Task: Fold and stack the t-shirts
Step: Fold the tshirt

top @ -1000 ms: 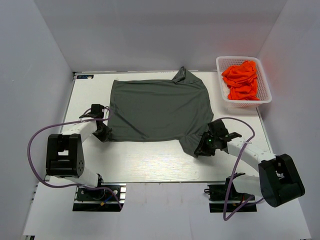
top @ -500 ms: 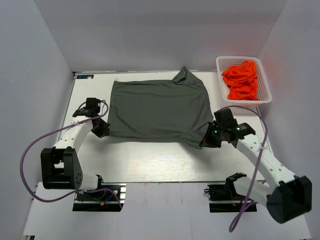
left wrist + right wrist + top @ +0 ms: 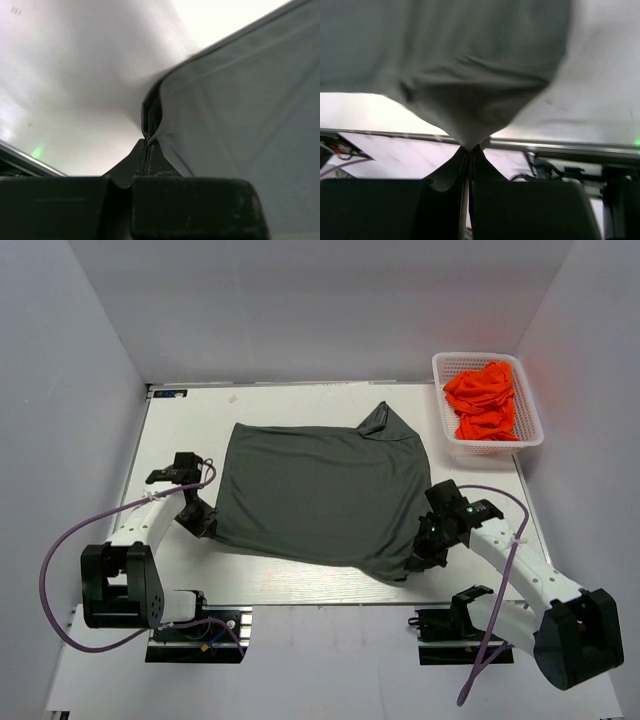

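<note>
A dark grey t-shirt lies spread over the middle of the white table, one sleeve peaking up at its far right corner. My left gripper is shut on the shirt's near left corner; in the left wrist view the grey cloth is pinched at my gripper. My right gripper is shut on the near right corner, the cloth bunching into its tips. Bright orange t-shirts lie heaped in a basket at the far right.
The white mesh basket sits at the table's far right corner. White walls close in on the left, back and right. The table's near edge runs just below the shirt's hem, with both arm bases behind it.
Both grippers have pulled the grey shirt toward the near edge and slightly right. The right gripper closed on the near right corner during this time; the left stayed shut.
</note>
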Available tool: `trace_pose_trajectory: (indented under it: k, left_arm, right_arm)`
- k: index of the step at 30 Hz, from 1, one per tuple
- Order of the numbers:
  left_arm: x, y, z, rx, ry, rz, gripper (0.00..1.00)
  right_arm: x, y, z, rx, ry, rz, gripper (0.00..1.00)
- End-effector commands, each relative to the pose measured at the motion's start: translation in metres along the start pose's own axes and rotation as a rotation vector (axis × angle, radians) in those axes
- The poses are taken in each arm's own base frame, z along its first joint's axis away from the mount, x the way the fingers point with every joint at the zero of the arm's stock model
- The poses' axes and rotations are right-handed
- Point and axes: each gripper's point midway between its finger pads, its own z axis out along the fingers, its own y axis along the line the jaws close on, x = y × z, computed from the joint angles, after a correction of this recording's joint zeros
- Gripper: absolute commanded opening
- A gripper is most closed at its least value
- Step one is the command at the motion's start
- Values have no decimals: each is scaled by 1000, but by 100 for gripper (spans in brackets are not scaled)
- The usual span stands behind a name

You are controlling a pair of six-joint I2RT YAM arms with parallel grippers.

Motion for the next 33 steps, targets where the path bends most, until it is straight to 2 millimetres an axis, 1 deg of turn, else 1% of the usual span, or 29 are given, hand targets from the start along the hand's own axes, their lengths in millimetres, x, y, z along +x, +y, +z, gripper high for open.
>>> trace_pose_trajectory:
  k: [1,2,3,5,6,7,8,9,10,11,12,13,14,15,16,17,18,19,20,21,24,25,27,28,29,30,31,32,33]
  left_arm:
    - [-25,-26,-25,92,-83,2,0]
    - [-28,-29,-28,103,-91,0,0]
    - [-33,-35,-33,117,-103,7,0]
    - [-39,-41,-38,129,-112,5,0]
    - [-44,-48,-43,143,-123,3,0]
    - [-46,-51,-40,134,-116,4,0]
    - [-50,-56,-41,141,-121,3,0]
    - [-55,-63,-45,153,-130,1,0]
    - [-58,-66,-45,152,-129,1,0]
    - [-59,-71,-46,159,-121,2,0]
    - [-66,-80,-45,163,-125,1,0]
    - [-76,-89,-45,164,-127,-8,0]
    - [-76,-89,-45,164,-127,-8,0]
    - [-84,-99,-51,182,-141,-11,0]
    - [-88,-106,-44,174,-135,-9,0]
    - [-90,-111,-42,178,-125,-8,0]
    - [-97,-120,-47,194,-137,-10,0]
    - [-99,-126,-39,183,-117,-7,0]
    - [-107,-135,-44,201,-132,1,0]
    - [-110,-140,-43,201,-132,1,0]
    - [-120,-154,-39,204,-136,11,0]
    - [-124,-160,-37,205,-137,11,0]
    - [-129,-167,-36,210,-141,10,0]
    - [-137,-171,-40,214,-167,6,0]
    - [-137,-172,-39,208,-163,7,0]
    - [-141,-173,-38,202,-173,14,0]
    - [-145,-178,-35,206,-176,13,0]
    - [-146,-184,-34,225,-173,34,0]
    - [-145,-187,-32,228,-165,48,0]
  right_arm:
    - [-37,34,-17,-77,-114,-62,0]
    - [-39,36,-17,-75,-116,-63,0]
    - [-49,43,-23,-85,-150,-66,0]
    - [-64,54,-29,-89,-183,-74,0]
    - [-67,56,-30,-90,-184,-68,0]
    - [-70,57,-27,-83,-174,-61,0]
    - [-80,67,-35,-101,-201,-71,0]
    - [-84,67,-35,-87,-200,-63,0]
    - [-90,66,-36,-70,-215,-56,0]
    - [-102,72,-44,-69,-241,-56,0]
    - [-107,70,-44,-45,-246,-48,0]
    - [-118,74,-52,-44,-271,-49,0]
    - [-122,74,-52,-32,-275,-47,0]
    - [-128,77,-57,-35,-290,-45,0]
    - [-131,75,-57,-20,-298,-43,0]
    - [-137,72,-55,-4,-292,-34,0]
    - [-143,75,-62,-8,-308,-41,0]
    - [-147,73,-63,0,-316,-25,0]
    - [-152,71,-59,11,-305,-21,0]
    - [-159,74,-64,-1,-321,-15,0]
    - [-173,80,-63,-18,-317,-25,0]
    - [-176,80,-59,-20,-306,-39,0]
    - [-189,90,-63,-50,-319,-52,0]
    - [-194,97,-66,-71,-330,-67,0]
    - [-196,100,-67,-90,-322,-95,0]
    - [-200,99,-59,-76,-304,-107,0]
    - [-208,105,-65,-86,-322,-145,0]
    - [-211,105,-64,-86,-316,-155,0]
    - [-215,101,-51,-59,-284,-189,0]
